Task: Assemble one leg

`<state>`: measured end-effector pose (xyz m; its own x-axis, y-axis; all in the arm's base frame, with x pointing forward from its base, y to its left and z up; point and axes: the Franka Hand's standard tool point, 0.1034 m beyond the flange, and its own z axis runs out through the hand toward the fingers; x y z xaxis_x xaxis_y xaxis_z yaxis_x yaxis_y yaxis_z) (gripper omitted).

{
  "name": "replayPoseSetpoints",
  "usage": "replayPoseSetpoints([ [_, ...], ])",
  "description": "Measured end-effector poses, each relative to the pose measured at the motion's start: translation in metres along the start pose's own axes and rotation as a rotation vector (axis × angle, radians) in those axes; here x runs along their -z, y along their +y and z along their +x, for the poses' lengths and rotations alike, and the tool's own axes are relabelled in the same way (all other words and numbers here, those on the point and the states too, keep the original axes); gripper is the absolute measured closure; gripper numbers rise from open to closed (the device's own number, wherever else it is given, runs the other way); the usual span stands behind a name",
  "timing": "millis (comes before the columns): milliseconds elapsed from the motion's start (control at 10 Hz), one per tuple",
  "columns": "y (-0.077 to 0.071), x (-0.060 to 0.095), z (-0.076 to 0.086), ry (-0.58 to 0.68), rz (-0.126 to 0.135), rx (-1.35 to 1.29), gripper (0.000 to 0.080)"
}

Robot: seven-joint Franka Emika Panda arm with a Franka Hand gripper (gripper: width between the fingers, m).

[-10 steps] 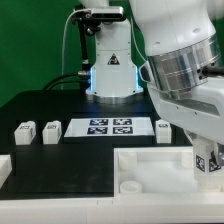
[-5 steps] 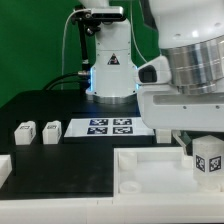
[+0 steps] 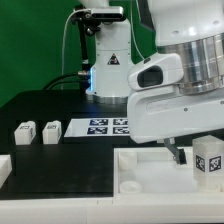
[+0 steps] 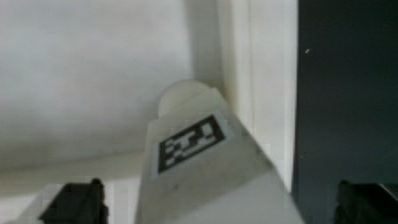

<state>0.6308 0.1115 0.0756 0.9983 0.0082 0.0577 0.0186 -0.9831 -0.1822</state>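
Clearly released, the gripper (image 4: 221,203) holds its jaws wide on either side of the leg (image 3: 209,164), with a gap on each side. The leg stands upright, tag outward, over the large white panel (image 3: 150,172) at the exterior view's right edge; it is possibly seated there. Two other legs (image 3: 25,132) sit beside the marker board (image 3: 105,127).

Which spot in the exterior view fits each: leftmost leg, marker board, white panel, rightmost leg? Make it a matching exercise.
Things:
1. leftmost leg
2. marker board
3. white panel
4. rightmost leg

Places:
A. foreground, nearest the camera
B. far exterior view's right, at the panel's end
C. far exterior view's left, on the black table
D. centre, flat on the table beyond the panel

Pairs: 1-C, 2-D, 3-A, 4-B
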Motion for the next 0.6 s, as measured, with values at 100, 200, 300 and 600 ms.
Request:
replayPoseSetpoints([
  [100, -0.0014, 0.0003, 0.0008, 0.004, -0.013, 0.133, 0.0151],
  [200, -0.0022, -0.0002, 0.0006, 0.004, -0.009, 0.103, 0.0151],
  [300, -0.0017, -0.0004, 0.0005, 0.004, -0.009, 0.103, 0.0151],
  [600, -0.0012, -0.0008, 0.0001, 0.005, -0.006, -0.143, 0.0497],
])
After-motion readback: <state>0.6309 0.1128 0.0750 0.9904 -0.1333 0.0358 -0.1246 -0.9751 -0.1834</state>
